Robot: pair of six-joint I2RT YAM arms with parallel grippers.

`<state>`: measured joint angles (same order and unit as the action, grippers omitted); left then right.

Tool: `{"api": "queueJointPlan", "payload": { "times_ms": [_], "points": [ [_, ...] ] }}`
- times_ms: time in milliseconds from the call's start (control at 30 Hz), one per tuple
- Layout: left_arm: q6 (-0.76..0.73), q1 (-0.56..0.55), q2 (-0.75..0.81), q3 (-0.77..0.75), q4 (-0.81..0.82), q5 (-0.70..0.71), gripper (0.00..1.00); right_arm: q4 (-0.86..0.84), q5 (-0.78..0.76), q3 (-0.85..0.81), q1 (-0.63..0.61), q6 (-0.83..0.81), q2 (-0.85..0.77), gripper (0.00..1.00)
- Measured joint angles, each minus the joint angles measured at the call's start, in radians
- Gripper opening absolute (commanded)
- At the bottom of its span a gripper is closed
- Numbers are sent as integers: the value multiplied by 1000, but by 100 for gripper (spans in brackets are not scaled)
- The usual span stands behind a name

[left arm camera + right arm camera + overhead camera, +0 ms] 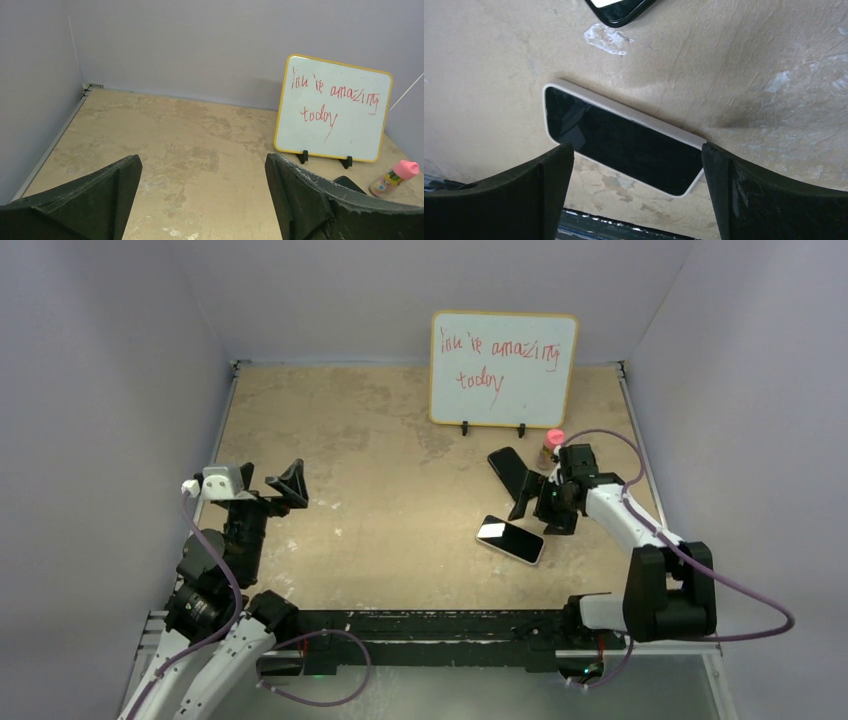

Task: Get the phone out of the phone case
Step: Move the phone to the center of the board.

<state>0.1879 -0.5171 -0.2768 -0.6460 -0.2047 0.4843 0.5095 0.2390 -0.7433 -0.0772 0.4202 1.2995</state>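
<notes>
Right wrist view looks down on the phone, which lies screen up on the worktop in the middle of the frame. It sits inside its phone case, seen as a pale rim round the dark glass. The right hand hangs over it, fingers spread wide at lower left and lower right of the frame, gripping nothing. The left hand, at the left of the top view, is likewise spread and empty, well apart from the phone.

I judge the step in hand to be the approach for a first hold. The phone is thin and flat, so the fingers will likely not get under it. Better to come down square across the two long edges and pinch the rim, not the glass. Freeing the phone will probably need the other hand too, one steadying the case while a corner is peeled back.

The glass is glossy and reflective, so probably slippery. The case looks smooth, with rounded corners. The worktop is matte tan, mottled with pale scuffs. A dark slab at the top edge may be a phone or a case, I cannot tell which
</notes>
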Motion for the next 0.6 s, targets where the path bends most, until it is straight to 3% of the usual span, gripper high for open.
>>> {"api": "queueJointPlan", "payload": {
  "times_ms": [333,600],
  "points": [
    [-10,0,-11,0,1,10,100,-40,-21,-4,-8,-21,123,99],
    [-16,0,-19,0,1,14,100,-57,-60,-4,-128,-21,123,99]
  ]
}}
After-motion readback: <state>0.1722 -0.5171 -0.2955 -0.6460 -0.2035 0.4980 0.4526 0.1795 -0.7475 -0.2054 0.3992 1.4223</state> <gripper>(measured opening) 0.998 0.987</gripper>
